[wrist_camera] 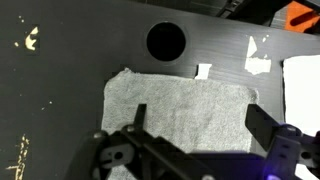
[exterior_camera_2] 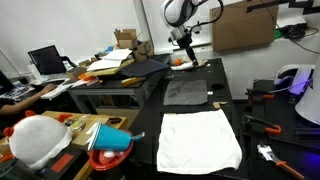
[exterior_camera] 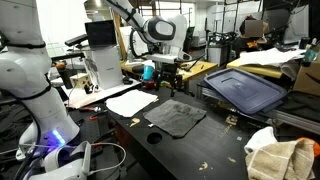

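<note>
— How does your gripper stand?
— My gripper (wrist_camera: 200, 118) is wide open and holds nothing. It hangs above the grey cloth (wrist_camera: 180, 100), clear of it.
— And where does that cloth lie?
— Spread flat on the black table (wrist_camera: 60, 80), near a round hole (wrist_camera: 166, 41) in the tabletop. A larger white cloth (exterior_camera_2: 200, 140) lies just beside it.

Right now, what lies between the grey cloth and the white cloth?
Only a bare strip of black table separates grey cloth and white cloth, shown in an exterior view.
</note>
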You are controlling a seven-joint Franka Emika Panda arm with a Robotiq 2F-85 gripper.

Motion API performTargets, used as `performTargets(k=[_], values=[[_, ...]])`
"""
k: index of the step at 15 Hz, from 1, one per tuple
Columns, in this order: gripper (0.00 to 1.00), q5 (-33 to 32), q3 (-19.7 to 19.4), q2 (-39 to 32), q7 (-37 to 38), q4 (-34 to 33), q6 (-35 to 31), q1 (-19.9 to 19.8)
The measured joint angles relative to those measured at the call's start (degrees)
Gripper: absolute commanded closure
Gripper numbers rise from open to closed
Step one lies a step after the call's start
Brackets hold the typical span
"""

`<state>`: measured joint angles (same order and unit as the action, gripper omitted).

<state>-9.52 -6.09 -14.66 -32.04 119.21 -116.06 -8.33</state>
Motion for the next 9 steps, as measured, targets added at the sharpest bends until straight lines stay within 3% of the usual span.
performTargets(k=[9], values=[[0.00,10.96,1.91,8.55,24.94,0.22,10.99,1.81]])
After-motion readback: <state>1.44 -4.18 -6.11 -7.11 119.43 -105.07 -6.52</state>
